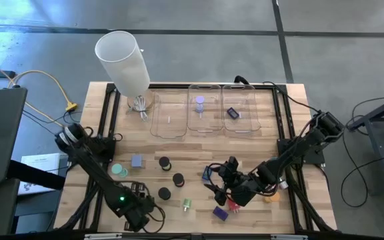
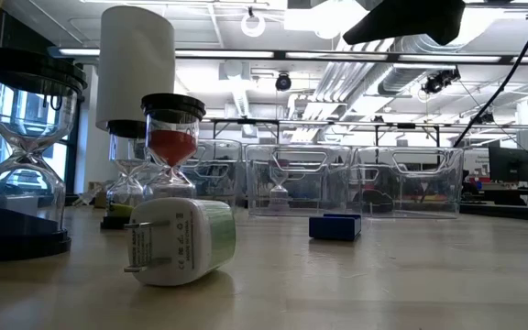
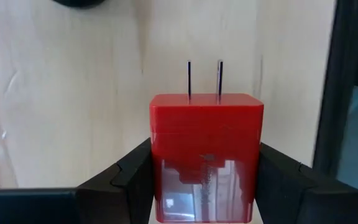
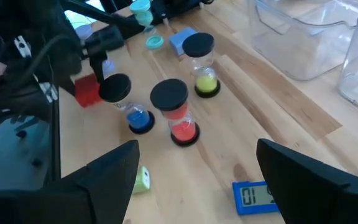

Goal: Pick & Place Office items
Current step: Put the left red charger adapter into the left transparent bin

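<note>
My left gripper (image 1: 141, 212) hangs near the table's near edge, shut on a red plug adapter (image 3: 205, 165). My right gripper (image 1: 222, 183) hovers open (image 4: 197, 149) over the near right part of the table, touching nothing. Below and ahead of it are a blue timer (image 4: 253, 196), a green plug (image 4: 142, 179) lying on its side (image 2: 177, 240), and three black-topped hourglasses (image 4: 169, 112) standing upright. A lavender block (image 1: 137, 161), a teal-capped hourglass (image 1: 119, 170), a purple piece (image 1: 220, 213) and an orange piece (image 1: 271, 197) lie on the wood. My left gripper pinches the red plug adapter by its two opposite side walls (image 3: 157, 168), one finger (image 3: 126, 177) on each side. The two metal prongs (image 3: 204, 78) point sideways over the table. The adapter is lifted clear of the wood.
Three clear trays (image 1: 204, 107) stand in a row at the far side; the middle one holds a lavender piece (image 1: 199, 101), the right one a dark blue piece (image 1: 233, 113). A tall white cylinder (image 1: 124, 60) stands at the far left. A black frame (image 1: 282, 120) borders the table.
</note>
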Robot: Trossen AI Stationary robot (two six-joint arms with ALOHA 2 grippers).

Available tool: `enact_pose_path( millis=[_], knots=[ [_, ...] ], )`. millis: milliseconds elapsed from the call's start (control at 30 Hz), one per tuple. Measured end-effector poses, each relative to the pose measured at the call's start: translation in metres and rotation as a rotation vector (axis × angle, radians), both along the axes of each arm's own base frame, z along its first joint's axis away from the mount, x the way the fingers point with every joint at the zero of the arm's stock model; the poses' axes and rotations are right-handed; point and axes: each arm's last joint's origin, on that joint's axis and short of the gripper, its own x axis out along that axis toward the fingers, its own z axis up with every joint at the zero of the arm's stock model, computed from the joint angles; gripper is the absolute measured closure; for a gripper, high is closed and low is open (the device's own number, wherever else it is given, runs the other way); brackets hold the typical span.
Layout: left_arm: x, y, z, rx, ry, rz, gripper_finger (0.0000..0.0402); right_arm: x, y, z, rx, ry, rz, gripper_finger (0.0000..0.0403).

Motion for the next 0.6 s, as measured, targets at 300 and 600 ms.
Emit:
enact_pose_path(
  millis=[300, 600],
  knots=[
    [-0.011, 0.024, 0.062, -0.065, -0.123, 0.015, 0.0203, 0.000, 0.000, 0.000, -0.001, 0.001, 0.001, 0.0089],
    [-0.023, 0.095, 0.145, 0.095, -0.399, 0.149, 0.0203, 0.001, -0.001, 0.000, -0.065, 0.011, 0.026, 0.0089]
  ],
)
